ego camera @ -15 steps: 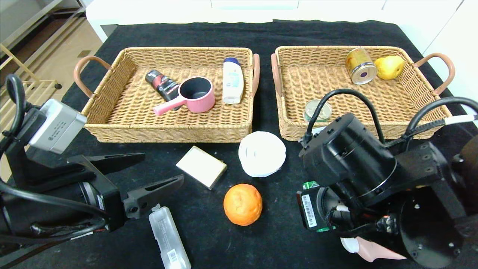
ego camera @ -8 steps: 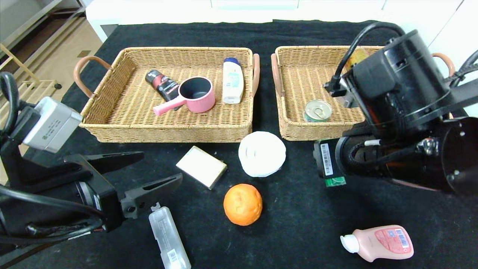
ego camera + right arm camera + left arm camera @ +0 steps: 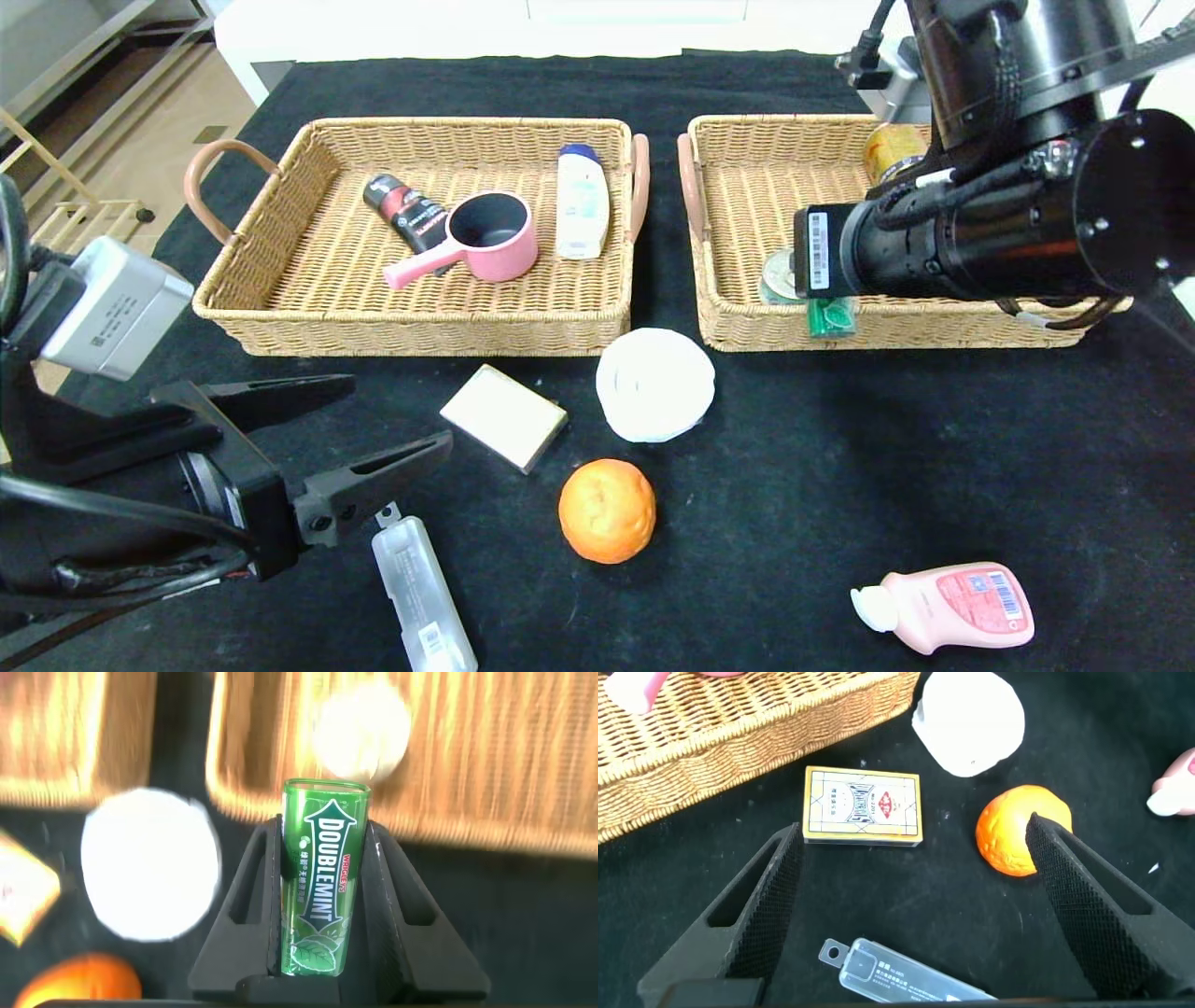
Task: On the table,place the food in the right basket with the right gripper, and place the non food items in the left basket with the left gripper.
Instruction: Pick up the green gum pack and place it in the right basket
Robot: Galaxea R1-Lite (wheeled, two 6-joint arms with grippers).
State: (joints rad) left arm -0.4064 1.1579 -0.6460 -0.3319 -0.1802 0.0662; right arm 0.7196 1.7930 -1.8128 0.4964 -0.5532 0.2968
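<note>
Black cloth is covering the bench [image 3: 766,448], and low at its left edge the left hand [image 3: 359,429] is waiting with fingers spread wide and nothing in them, just above the translucent case [image 3: 422,588], with the beige box [image 3: 504,416], white tub [image 3: 654,383] and orange [image 3: 607,510] lying further right. At the near rim of the right basket [image 3: 896,322] the right hand [image 3: 322,905] is pinching the green gum pack [image 3: 320,877] upright. Judging by this, the food-carrying step is under way; next it needs carrying on past the rim and releasing inside.
</note>
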